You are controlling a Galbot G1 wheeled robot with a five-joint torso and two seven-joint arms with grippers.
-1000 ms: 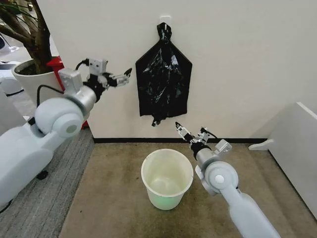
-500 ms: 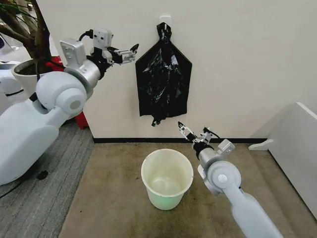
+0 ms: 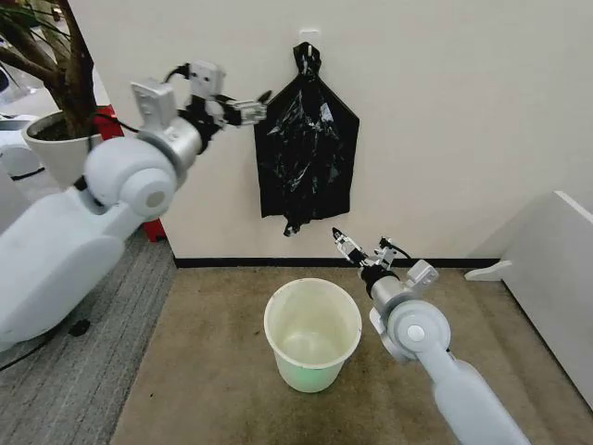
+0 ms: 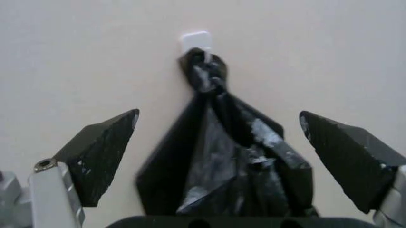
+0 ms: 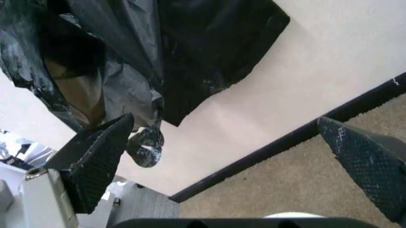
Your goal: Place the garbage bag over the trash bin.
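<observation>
The garbage bag [image 3: 307,153], crinkly glossy black plastic, hangs flat against the wall from a white hook [image 4: 195,40], knotted at its top. My left gripper [image 3: 259,109] is open, raised level with the bag's upper left edge and just left of it; in the left wrist view its fingers [image 4: 101,152] spread wide on either side of the bag's neck [image 4: 212,102]. Right of the bag's lower tip [image 5: 146,142], my right gripper [image 3: 363,247] stands open and points up at it. The creamy-white trash bin [image 3: 312,334] stands upright and empty on the brown carpet, left of the right arm.
A large white plant pot [image 3: 57,148] with a tree stands at the far left beside a red object [image 3: 109,119]. A white panel [image 3: 556,278] runs along the right. Grey carpet [image 3: 83,371] borders the brown carpet on the left.
My left arm has risen and swung right, bringing its open gripper close to the bag's upper left edge. The right gripper has barely shifted. Bag and bin are unmoved.
</observation>
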